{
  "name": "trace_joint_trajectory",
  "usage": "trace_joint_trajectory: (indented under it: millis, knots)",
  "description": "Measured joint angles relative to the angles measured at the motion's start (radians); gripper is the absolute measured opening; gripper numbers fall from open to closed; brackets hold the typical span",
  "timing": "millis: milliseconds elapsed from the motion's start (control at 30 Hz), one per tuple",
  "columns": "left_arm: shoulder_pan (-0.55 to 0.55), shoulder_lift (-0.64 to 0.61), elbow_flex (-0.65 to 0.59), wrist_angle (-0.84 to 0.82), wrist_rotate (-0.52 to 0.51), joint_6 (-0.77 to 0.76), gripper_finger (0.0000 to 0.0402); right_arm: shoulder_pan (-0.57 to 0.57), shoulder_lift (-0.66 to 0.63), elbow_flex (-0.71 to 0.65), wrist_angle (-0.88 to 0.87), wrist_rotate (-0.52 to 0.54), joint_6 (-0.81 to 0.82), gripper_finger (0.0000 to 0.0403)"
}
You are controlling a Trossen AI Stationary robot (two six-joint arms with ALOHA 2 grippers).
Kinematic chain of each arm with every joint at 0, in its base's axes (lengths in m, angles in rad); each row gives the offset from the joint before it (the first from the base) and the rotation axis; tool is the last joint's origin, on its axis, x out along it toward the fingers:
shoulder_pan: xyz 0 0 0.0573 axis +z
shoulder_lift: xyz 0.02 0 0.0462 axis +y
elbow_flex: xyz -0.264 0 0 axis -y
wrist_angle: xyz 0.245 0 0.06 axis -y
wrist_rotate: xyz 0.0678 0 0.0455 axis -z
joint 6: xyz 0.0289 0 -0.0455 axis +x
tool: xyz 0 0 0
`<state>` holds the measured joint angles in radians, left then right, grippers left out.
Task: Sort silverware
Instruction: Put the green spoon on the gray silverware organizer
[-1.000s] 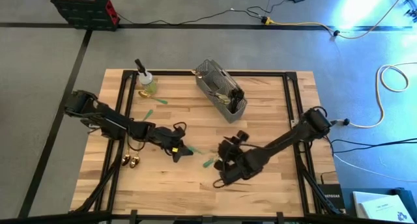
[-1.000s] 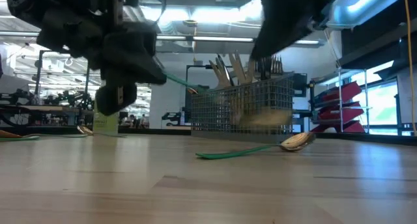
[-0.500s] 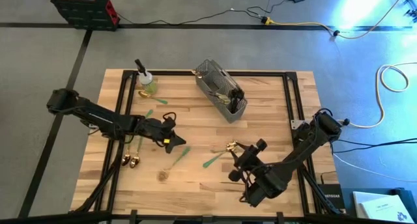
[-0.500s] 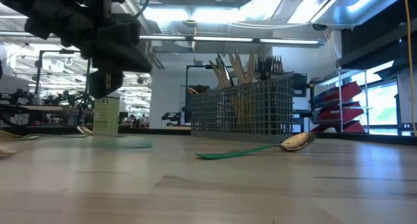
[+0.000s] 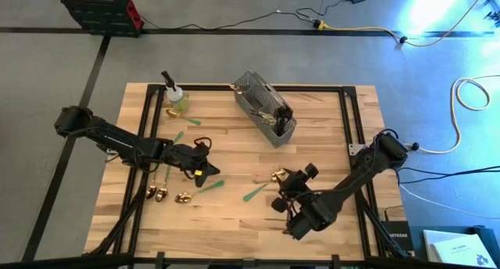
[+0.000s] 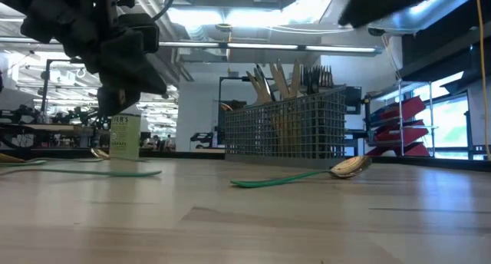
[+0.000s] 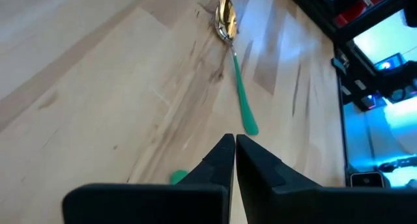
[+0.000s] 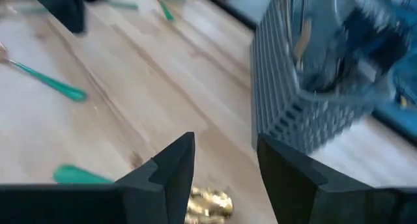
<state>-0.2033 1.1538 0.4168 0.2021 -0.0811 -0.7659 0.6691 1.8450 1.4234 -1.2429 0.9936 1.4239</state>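
Observation:
My left gripper (image 5: 209,173) (image 7: 234,149) hovers shut and empty over the table's middle left. Just beneath it, a green-handled gold utensil (image 5: 197,192) (image 6: 100,172) lies flat on the wood. A green-handled gold spoon (image 5: 262,189) (image 7: 231,61) lies flat further right. My right gripper (image 5: 287,184) (image 8: 225,159) stands open above that spoon's gold bowl (image 8: 205,204), without touching it. Two gold pieces (image 5: 157,194) lie near the left rail, and two more green-handled pieces (image 5: 176,136) lie toward the far left.
The grey wire-mesh caddy (image 5: 266,109) (image 6: 288,126), with utensils standing in it, sits at the far middle, ahead of my right gripper. A small spray bottle (image 5: 173,97) stands at the far left corner. Black frame rails (image 5: 349,136) run along the table's sides.
The green-handled utensil that stuck out of my raised left gripper has dropped and now lies flat on the table. My left gripper has drawn back toward the table's left edge. My right gripper has pulled back toward the right edge, uncovering the spoon's bowl.

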Motion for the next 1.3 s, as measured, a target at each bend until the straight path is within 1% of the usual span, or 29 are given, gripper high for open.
trace_joint_trajectory:
  millis: [167, 233, 300, 367, 433, 533, 667, 833, 900, 967, 1100, 1233, 1300]
  knots:
    - [-0.010, 0.000, 0.000, -0.003, -0.002, 0.030, 0.0000, -0.052, 0.000, -0.111, 0.000, -0.162, 0.119, 0.0151]
    - [-0.021, 0.015, 0.000, 0.032, -0.004, 0.064, 0.0000, -0.063, -0.004, -0.169, 0.010, -0.197, 0.182, 0.0151]
    - [-0.037, 0.050, 0.000, 0.088, -0.007, 0.137, 0.0000, -0.063, -0.029, -0.231, 0.034, -0.218, 0.257, 0.0151]
    - [-0.057, 0.111, 0.012, 0.130, -0.035, 0.219, 0.0000, -0.061, -0.080, -0.301, 0.068, -0.247, 0.311, 0.0151]
    - [-0.076, 0.182, 0.039, 0.160, -0.053, 0.315, 0.0000, -0.058, -0.136, -0.384, 0.159, -0.259, 0.331, 0.0151]
    - [-0.100, 0.293, 0.102, 0.176, -0.073, 0.533, 0.0000, -0.056, -0.226, -0.511, 0.328, -0.295, 0.299, 0.0151]
    - [-0.137, 0.422, 0.190, 0.168, -0.147, 0.792, 0.0000, -0.068, -0.309, -0.660, 0.506, -0.389, 0.273, 0.0151]
    - [-0.196, 0.536, 0.286, 0.167, -0.345, 1.031, 0.0000, -0.068, -0.397, -0.815, 0.781, -0.405, 0.172, 0.0151]
    - [-0.213, 0.570, 0.314, 0.182, -0.400, 1.108, 0.0000, -0.068, -0.442, -0.874, 0.898, -0.404, 0.119, 0.0151]
    - [-0.223, 0.596, 0.345, 0.188, -0.413, 1.145, 0.0000, -0.072, -0.486, -0.932, 0.981, -0.403, 0.090, 0.0151]
    - [-0.228, 0.627, 0.380, 0.183, -0.412, 1.145, 0.0000, -0.113, -0.538, -1.033, 1.167, -0.393, 0.024, 0.0151]
    - [-0.227, 0.631, 0.382, 0.178, -0.419, 1.149, 0.0000, -0.181, -0.540, -1.105, 1.381, -0.412, -0.063, 0.0151]
    - [-0.228, 0.631, 0.381, 0.165, -0.436, 1.154, 0.0000, -0.216, -0.533, -1.123, 1.438, -0.436, -0.093, 0.0152]
